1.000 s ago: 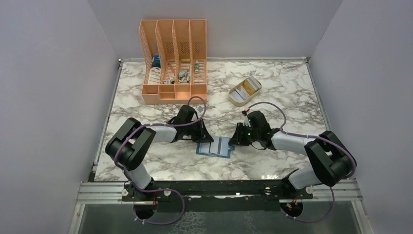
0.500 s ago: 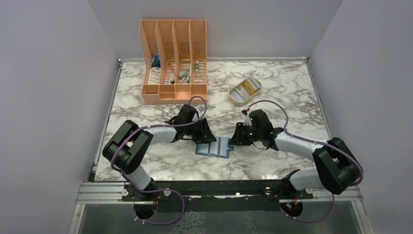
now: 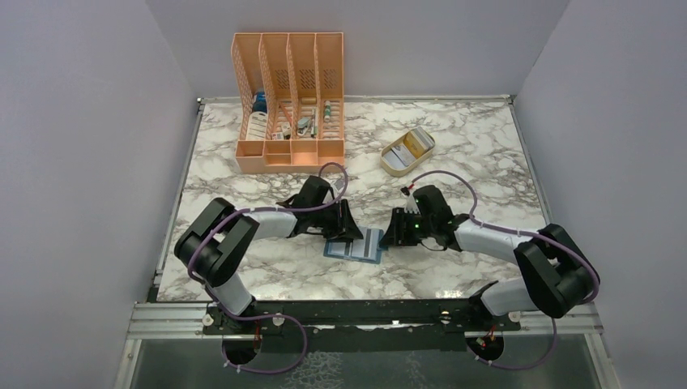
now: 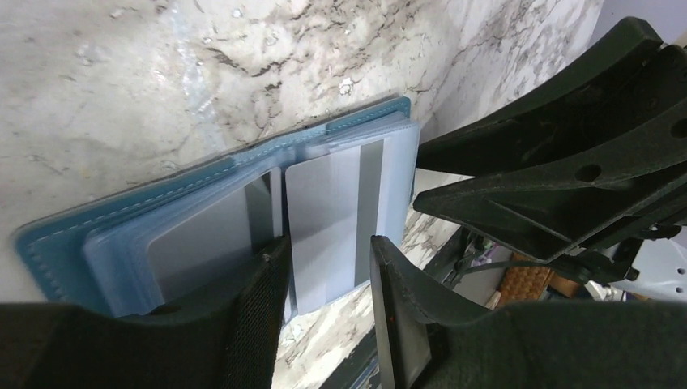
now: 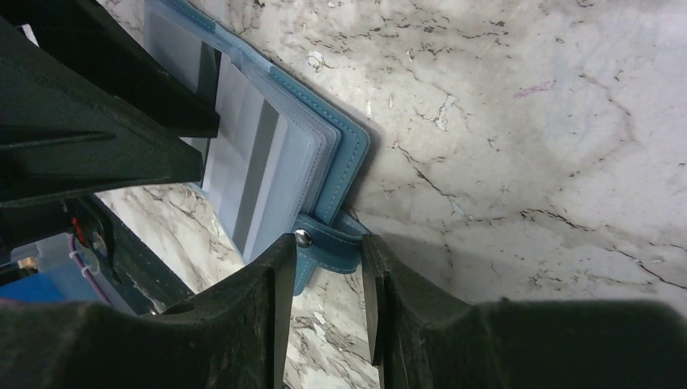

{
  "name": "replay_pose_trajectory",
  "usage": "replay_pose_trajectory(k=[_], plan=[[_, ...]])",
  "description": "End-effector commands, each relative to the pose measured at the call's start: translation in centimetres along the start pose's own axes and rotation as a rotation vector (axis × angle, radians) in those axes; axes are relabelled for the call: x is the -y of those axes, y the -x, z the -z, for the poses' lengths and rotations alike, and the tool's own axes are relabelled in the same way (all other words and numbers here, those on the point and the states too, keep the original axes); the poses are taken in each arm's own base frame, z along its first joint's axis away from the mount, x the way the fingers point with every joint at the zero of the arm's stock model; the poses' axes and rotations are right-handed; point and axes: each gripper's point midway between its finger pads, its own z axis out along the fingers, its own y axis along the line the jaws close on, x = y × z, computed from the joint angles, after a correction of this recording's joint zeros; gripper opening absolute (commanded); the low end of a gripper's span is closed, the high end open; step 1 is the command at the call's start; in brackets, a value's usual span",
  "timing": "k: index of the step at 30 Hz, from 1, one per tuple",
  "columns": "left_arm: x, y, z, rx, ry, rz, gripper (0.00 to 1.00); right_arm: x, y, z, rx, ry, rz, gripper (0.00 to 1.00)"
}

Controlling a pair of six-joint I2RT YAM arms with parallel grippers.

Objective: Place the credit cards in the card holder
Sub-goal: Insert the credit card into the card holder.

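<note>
The teal card holder lies open on the marble between my two grippers. In the left wrist view, its clear slots hold two grey credit cards with dark stripes. My left gripper is open, and the near edge of the right-hand card lies between its fingers with gaps on both sides. My right gripper is open too. It straddles the holder's strap tab with the pale stud without pinching it. In the top view the left gripper and right gripper flank the holder.
An orange slotted file rack stands at the back left. A beige oval tray with flat pale and tan items lies at the back right. The two grippers' black fingers nearly face each other across the holder.
Both grippers' jaws have spread apart from a shut or nearly shut state. The left wrist has moved slightly. The holder stays in place.
</note>
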Motion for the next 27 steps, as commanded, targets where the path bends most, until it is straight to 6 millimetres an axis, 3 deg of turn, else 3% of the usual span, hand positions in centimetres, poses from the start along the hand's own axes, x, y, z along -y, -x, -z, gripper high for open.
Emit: replay_pose_trajectory(k=[1,8,15,20,27], plan=[[0.4,-1.1,-0.7,-0.045,-0.006,-0.018,0.42,-0.8,-0.5,-0.3,-0.01,0.06,0.023,0.36],[2.2,-1.2,-0.7,-0.056,-0.073,-0.004,0.35,-1.9,-0.9,-0.3,0.0,0.135,-0.015,0.36],[3.6,-0.4,-0.3,-0.025,-0.113,-0.031,0.35,-2.4,-1.1,-0.7,-0.003,0.162,-0.024,0.36],[2.3,-0.3,-0.2,-0.004,-0.048,-0.023,0.35,-3.0,-1.1,-0.9,-0.017,0.18,-0.017,0.36],[2.0,1.6,2.1,0.067,-0.007,-0.023,0.4,-2.6,-1.5,-0.1,-0.052,0.143,0.08,0.36]])
